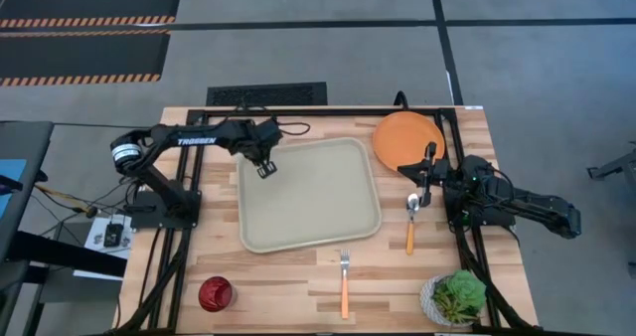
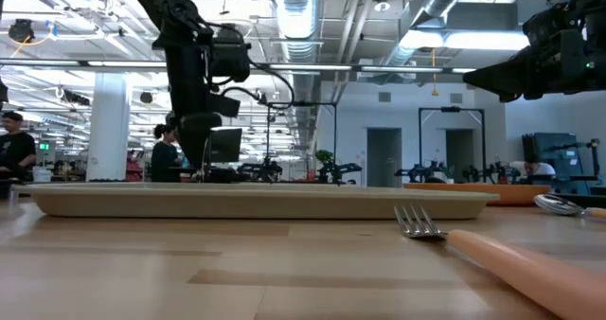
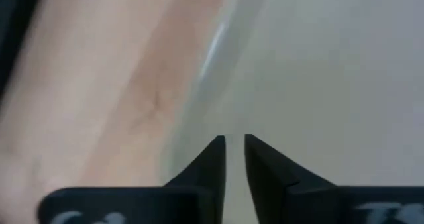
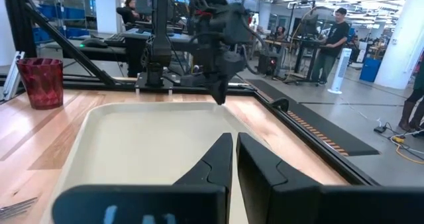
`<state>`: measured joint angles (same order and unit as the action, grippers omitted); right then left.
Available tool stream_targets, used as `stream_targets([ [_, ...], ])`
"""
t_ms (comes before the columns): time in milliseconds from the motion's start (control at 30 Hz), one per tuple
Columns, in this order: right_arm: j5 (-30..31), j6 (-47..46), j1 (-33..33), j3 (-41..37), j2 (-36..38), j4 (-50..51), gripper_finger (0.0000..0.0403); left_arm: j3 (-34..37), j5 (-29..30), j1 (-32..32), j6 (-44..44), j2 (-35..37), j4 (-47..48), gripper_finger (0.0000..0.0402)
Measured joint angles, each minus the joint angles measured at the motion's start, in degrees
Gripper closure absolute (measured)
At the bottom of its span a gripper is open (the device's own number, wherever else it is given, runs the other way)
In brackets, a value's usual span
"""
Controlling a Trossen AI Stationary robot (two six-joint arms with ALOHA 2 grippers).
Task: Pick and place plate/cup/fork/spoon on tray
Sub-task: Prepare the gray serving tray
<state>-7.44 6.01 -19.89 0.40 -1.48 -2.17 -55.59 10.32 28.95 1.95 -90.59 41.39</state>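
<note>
High view alone: cup (image 1: 215, 293) off the tray (image 1: 310, 194); both wrist views: fingers nearly shut, empty.

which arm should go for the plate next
Right, probably. The plate lies beside the tray's right far corner, with the right gripper just at its edge. The left gripper hangs over the tray's far left corner.

Grey floor (image 1: 517, 97), hazard-striped mats (image 1: 84, 23), ceiling ducts (image 2: 303, 8).
</note>
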Motion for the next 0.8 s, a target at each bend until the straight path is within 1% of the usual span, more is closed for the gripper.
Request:
stream_targets([
  [67,0.02,0.01,0.0,0.0,0.0,0.0,0.0356,0.0,-0.5,1.41,-1.07,-0.54,0.54,0.0327],
  [167,0.01,0.0,0.01,0.0,0.0,0.0,0.0356,0.0,2.42,2.64,-3.57,-0.48,1.37,0.0292],
  [267,0.0,0.01,-0.01,0.0,0.0,0.0,0.0356,0.0,4.41,3.03,-6.15,-0.48,3.9,0.0274],
  [367,0.0,0.01,0.0,0.0,0.0,0.0,0.0356,0.95,5.98,3.1,-8.09,-0.46,5.34,0.0271],
  [467,0.0,-0.01,0.01,0.0,-0.01,0.0,0.0356,2.87,5.72,4.08,-8.28,-0.46,5.27,0.0271],
  [667,0.0,-0.01,0.0,0.0,0.0,0.0,0.0356,6.73,2.59,7.62,-7.48,-0.46,3.41,0.0271],
  [800,0.0,0.01,0.01,0.0,0.0,0.0,0.0356,7.86,-0.13,9.99,-9.36,-0.46,2.77,0.0271],
])
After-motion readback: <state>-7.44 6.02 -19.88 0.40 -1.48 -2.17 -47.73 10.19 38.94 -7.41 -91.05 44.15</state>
